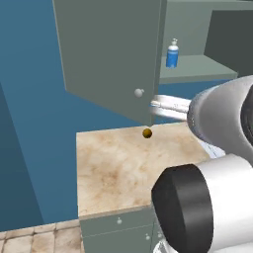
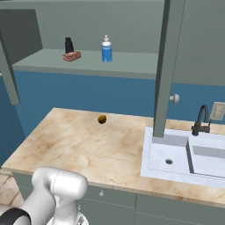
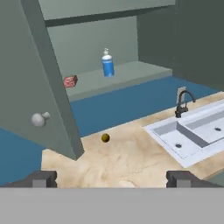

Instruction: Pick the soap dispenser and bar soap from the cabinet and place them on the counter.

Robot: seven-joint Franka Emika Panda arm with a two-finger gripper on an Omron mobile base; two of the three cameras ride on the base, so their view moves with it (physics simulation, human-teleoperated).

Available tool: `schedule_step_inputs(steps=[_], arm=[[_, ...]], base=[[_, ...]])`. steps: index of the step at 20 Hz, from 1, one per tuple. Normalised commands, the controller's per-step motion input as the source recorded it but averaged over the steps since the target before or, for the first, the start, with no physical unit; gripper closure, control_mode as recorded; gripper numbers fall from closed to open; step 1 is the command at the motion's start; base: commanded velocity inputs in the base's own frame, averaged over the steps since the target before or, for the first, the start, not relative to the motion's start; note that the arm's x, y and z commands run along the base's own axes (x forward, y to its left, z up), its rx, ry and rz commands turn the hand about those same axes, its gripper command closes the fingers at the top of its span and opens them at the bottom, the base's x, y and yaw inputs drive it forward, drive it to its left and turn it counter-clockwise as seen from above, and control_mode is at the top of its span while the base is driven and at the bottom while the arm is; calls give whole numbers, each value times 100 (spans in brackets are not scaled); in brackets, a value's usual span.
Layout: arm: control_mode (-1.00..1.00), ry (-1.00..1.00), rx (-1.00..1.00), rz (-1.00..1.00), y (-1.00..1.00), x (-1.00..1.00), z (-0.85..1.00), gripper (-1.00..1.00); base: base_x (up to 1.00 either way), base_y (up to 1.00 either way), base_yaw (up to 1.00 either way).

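The blue soap dispenser (image 2: 106, 49) (image 1: 172, 54) (image 3: 107, 64) with its white pump stands upright on the inner shelf of the open grey-green cabinet (image 2: 132, 66). The pinkish-red bar soap (image 2: 72, 56) (image 3: 70, 81) lies on the same shelf, to the dispenser's left. Below them runs the marble counter (image 2: 83, 145) (image 1: 113, 168) (image 3: 131, 162). My gripper (image 3: 112, 179) is open wide with nothing between its fingertips. It hangs back over the counter's front, well short of the shelf and facing it.
A black bottle (image 2: 68, 45) stands right behind the bar soap. A dark-yellow ball (image 2: 102, 119) (image 1: 147, 133) (image 3: 105, 138) rests near the counter's back. The open left door (image 1: 113, 54) (image 3: 35, 78) juts out. The right door's edge (image 2: 165, 70) hangs above the sink (image 2: 176, 151) and black faucet (image 2: 201, 119).
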Motion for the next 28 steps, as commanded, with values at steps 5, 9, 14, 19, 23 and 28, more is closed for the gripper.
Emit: schedule_step_inputs(steps=[5, 9, 14, 19, 23, 28], arm=[[-100, 0, 46, 0, -62, 0, 1, -100], [-100, 0, 44, 6, -59, 0, 0, -100], [-100, 0, 29, 13, -35, 10, 0, -100], [-100, 0, 24, 17, -19, 40, -1, -100], [-100, 2, 16, 17, -15, 45, -10, -100], [-100, 1, 15, 16, -2, 50, -18, -100]], base=[[0, 0, 0], [0, 0, 0], [0, 0, 0], [0, 0, 0], [0, 0, 0], [0, 0, 0]])
